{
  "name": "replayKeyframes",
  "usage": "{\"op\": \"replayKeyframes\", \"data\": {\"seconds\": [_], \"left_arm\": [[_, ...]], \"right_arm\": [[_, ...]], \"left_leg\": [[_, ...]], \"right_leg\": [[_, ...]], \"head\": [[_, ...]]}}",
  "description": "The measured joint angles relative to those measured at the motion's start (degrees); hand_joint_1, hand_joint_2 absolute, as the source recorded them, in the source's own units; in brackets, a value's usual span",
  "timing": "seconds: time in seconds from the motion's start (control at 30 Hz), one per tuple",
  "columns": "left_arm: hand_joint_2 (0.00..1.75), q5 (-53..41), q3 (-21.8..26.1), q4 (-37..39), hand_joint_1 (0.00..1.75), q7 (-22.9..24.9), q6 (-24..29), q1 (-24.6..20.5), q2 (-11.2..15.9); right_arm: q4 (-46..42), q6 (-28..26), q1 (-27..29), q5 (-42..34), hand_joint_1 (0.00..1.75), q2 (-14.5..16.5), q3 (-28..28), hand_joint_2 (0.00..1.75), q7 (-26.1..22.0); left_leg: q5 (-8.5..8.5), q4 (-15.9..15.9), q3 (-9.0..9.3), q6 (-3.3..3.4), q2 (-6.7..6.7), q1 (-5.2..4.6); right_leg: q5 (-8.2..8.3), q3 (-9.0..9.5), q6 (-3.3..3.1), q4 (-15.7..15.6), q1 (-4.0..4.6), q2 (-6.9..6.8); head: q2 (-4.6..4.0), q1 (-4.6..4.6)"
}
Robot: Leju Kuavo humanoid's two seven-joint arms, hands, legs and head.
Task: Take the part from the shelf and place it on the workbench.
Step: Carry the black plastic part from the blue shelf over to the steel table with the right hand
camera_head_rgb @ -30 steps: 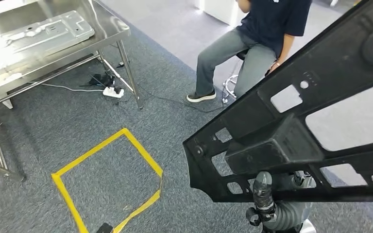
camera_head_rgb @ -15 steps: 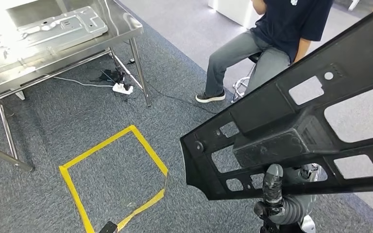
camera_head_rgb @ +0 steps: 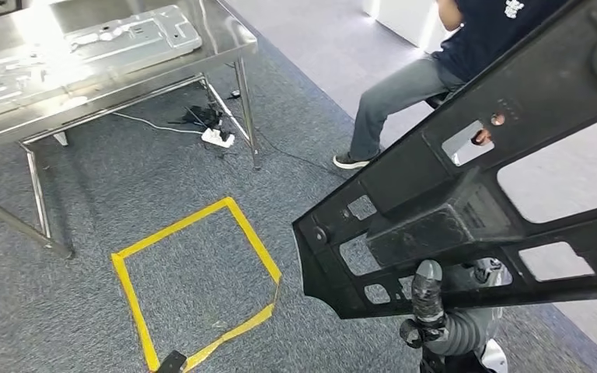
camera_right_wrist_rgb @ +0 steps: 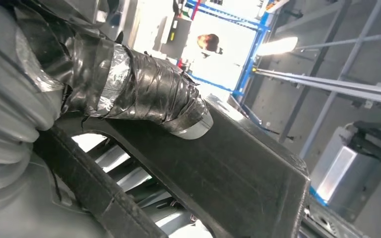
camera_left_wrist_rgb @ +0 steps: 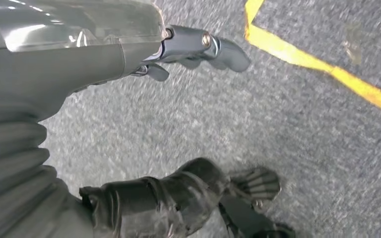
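Part in hand, table some way off

The right robot hand (camera_head_rgb: 429, 311) grips the large black part (camera_head_rgb: 466, 194) from below, its taped thumb (camera_right_wrist_rgb: 144, 94) pressed over the part's thick raised block while the rest of the frame juts up and out to the robot's right. The left robot hand (camera_left_wrist_rgb: 198, 47) hangs low over the carpet, fingers loosely apart and holding nothing. The steel table (camera_head_rgb: 225, 35) stands well ahead and to the left, already carrying a pale metal panel (camera_head_rgb: 132, 35). Between robot and table lies a yellow tape square (camera_head_rgb: 194, 287) on the floor, and a power strip (camera_head_rgb: 218, 137) with cables lies beside the table's leg. A person (camera_head_rgb: 435, 70) sits near, just beyond the part's upper edge.

The grip looks one-handed and near one end, so the long, overhanging frame could twist or slip in the fingers during walking. Its far end could also swing toward the seated person, or clip the table's edge on approach
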Motion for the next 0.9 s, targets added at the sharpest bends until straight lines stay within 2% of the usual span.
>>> {"op": "replayKeyframes", "data": {"seconds": [0.03,0.1,0.17,0.23,0.27,0.3,0.33,0.4,0.43,0.47,0.53,0.57,0.63,0.67,0.7,0.73,0.77,0.8,0.83,0.87,0.9], "left_arm": [[1.75,-0.13,0.0,0.0,0.0,0.11,-0.08,0.04,-0.01],[1.75,-0.48,-0.01,0.0,0.0,0.38,-0.26,0.06,-0.06],[1.75,-0.75,-0.01,0.0,0.0,0.56,-0.34,-0.11,-0.1],[1.75,-0.87,-0.02,0.0,0.0,0.62,-0.36,-0.19,-0.11],[1.75,-0.9,-0.02,0.0,0.0,0.64,-0.36,-0.14,-0.11],[1.75,-0.91,-0.02,0.0,0.0,0.66,-0.37,-0.08,-0.11],[1.75,-0.91,-0.02,0.0,0.0,0.68,-0.37,-0.04,-0.11],[1.75,-0.93,-0.02,0.0,0.0,0.7,-0.36,-0.11,-0.1],[1.75,-0.93,-0.02,0.0,0.0,0.69,-0.34,-0.2,-0.1],[1.75,-0.95,-0.02,0.0,0.0,0.68,-0.33,-0.26,-0.11],[1.75,-0.96,-0.02,0.0,0.0,0.66,-0.26,-0.23,-0.11],[1.75,-0.97,-0.02,0.0,0.0,0.64,-0.22,-0.14,-0.13],[1.75,-0.99,-0.02,0.0,0.0,0.63,-0.17,-0.12,-0.15],[1.75,-1.01,-0.02,0.0,0.0,0.62,-0.16,-0.17,-0.17],[1.75,-1.02,-0.02,0.0,0.0,0.62,-0.15,-0.25,-0.17],[1.75,-1.04,-0.02,0.0,0.0,0.62,-0.16,-0.3,-0.16],[1.75,-1.07,-0.02,0.0,0.0,0.62,-0.17,-0.31,-0.16],[1.75,-1.09,-0.02,0.0,0.0,0.61,-0.2,-0.29,-0.16],[1.75,-1.11,-0.02,0.0,0.0,0.61,-0.25,-0.27,-0.16],[1.75,-1.15,-0.02,0.0,0.0,0.6,-0.29,-0.26,-0.18],[1.75,-1.24,-0.02,0.0,0.0,0.59,-0.33,-0.26,-0.22]], "right_arm": [[0.0,-0.07,-0.05,0.18,1.75,0.0,0.0,1.75,0.16],[-0.02,-0.23,-0.15,0.67,1.75,0.01,0.0,1.75,0.53],[-0.05,-0.48,-0.17,1.18,1.75,0.02,0.0,1.75,0.84],[-0.06,-0.73,-0.16,1.49,1.75,0.02,0.0,1.75,1.06],[-0.06,-0.79,-0.15,1.6,1.75,0.02,0.0,1.75,1.17],[-0.06,-0.82,-0.15,1.69,1.75,0.02,0.0,1.75,1.27],[-0.06,-0.82,-0.16,1.77,1.75,0.02,0.0,1.75,1.33],[-0.07,-0.82,-0.17,1.85,1.75,0.02,0.0,1.75,1.46],[-0.08,-0.81,-0.19,1.87,1.75,0.02,0.0,1.75,1.55],[-0.08,-0.81,-0.21,1.91,1.75,0.01,0.0,1.75,1.65],[-0.1,-0.8,-0.25,2.03,1.75,0.0,0.0,1.75,1.86],[-0.13,-0.8,-0.28,2.13,1.75,-0.01,0.0,1.75,2.01],[-0.21,-0.81,-0.4,2.43,1.75,-0.01,0.0,1.75,2.26],[-0.23,-0.82,-0.44,2.6,1.75,-0.01,0.0,1.75,2.4],[-0.26,-0.82,-0.45,2.79,1.75,-0.02,0.0,1.75,2.52],[-0.25,-0.82,-0.44,2.95,1.75,-0.05,0.0,1.75,2.67],[-0.25,-0.83,-0.41,3.08,1.75,-0.12,0.0,1.75,2.85],[-0.24,-0.84,-0.4,3.22,1.75,-0.19,0.0,1.75,3.05],[-0.23,-0.85,-0.41,3.36,1.75,-0.26,0.0,1.75,3.24],[-0.23,-0.86,-0.42,3.56,1.75,-0.3,0.0,1.75,3.43],[-0.23,-0.87,-0.43,3.76,1.75,-0.32,0.0,1.75,3.6]], "left_leg": [[0.04,-0.04,-0.16,-0.26,-0.17,0.11],[-0.96,1.68,-1.07,-0.75,1.22,0.08],[-3.68,7.37,-3.89,-1.24,3.53,0.04],[-5.88,13.8,-7.42,-1.48,4.34,0.12],[-5.77,15.04,-8.27,-1.46,4.47,0.13],[-4.59,13.98,-7.92,-1.35,4.63,0.12],[-2.66,10.95,-6.47,-1.13,5.03,0.07],[0.38,3.33,-2.6,-0.53,7.04,-0.43],[0.94,0.88,-1.3,-0.18,7.86,-0.78],[0.86,-0.22,-0.75,0.09,8.26,-1.09],[0.77,-0.67,-0.46,0.62,7.29,-1.23],[0.85,-1.03,-0.14,0.84,6.64,-1.06],[1.05,-1.75,0.62,1.45,5.49,-0.64],[1.1,-1.92,0.83,1.68,4.93,-0.56],[1.1,-1.94,0.87,1.86,4.34,-0.57],[1.09,-1.9,0.86,1.96,3.66,-0.6],[1.05,-1.83,0.85,1.96,2.89,-0.64],[0.99,-1.71,0.86,1.94,2.06,-0.66],[0.9,-1.55,0.87,1.88,1.23,-0.66],[0.77,-1.34,0.87,1.74,0.38,-0.62],[0.64,-1.11,0.75,1.56,-0.4,-0.62]], "right_leg": [[0.09,0.09,-0.32,-0.13,-0.02,-0.6],[0.2,0.5,-0.96,-0.6,-0.15,-1.83],[0.14,0.88,-1.36,-0.91,-0.09,-3.13],[-0.03,1.0,-1.56,-0.95,0.08,-4.5],[-0.13,1.05,-1.61,-0.94,0.15,-5.16],[-0.26,1.17,-1.62,-0.94,0.23,-5.81],[-0.43,1.39,-1.6,-0.95,0.29,-6.47],[-0.85,1.96,-1.36,-0.97,0.52,-7.65],[-1.03,2.19,-1.15,-1.03,0.65,-8.2],[-1.19,2.39,-0.89,-1.13,0.77,-8.7],[-1.46,2.91,-0.31,-1.42,0.88,-9.68],[-1.69,3.16,0.01,-1.33,0.8,-9.2],[-3.41,2.22,0.39,1.31,0.73,-6.61],[-4.85,0.67,0.41,4.29,0.67,-5.02],[-6.44,-1.42,0.37,7.99,0.72,-4.2],[-7.53,-3.51,0.35,11.46,0.74,-3.89],[-7.63,-4.99,0.34,13.53,0.76,-3.78],[-6.71,-5.6,0.28,13.72,0.77,-3.71],[-4.92,-5.23,0.19,12.01,0.77,-3.54],[-2.51,-3.95,0.06,8.54,0.74,-2.83],[-0.89,-2.57,-0.05,4.95,0.63,-1.35]], "head": [[0.0,0.01],[0.0,-0.22],[0.0,-0.49],[0.0,-0.55],[0.0,-0.57],[0.0,-0.56],[0.0,-0.56],[0.0,-0.54],[0.0,-0.52],[0.0,-0.5],[0.0,-0.47],[0.0,-0.46],[0.0,-0.27],[0.0,-0.14],[0.0,-0.04],[0.0,0.02],[0.0,0.02],[0.0,0.02],[0.0,0.02],[0.0,0.03],[0.0,0.03]]}}
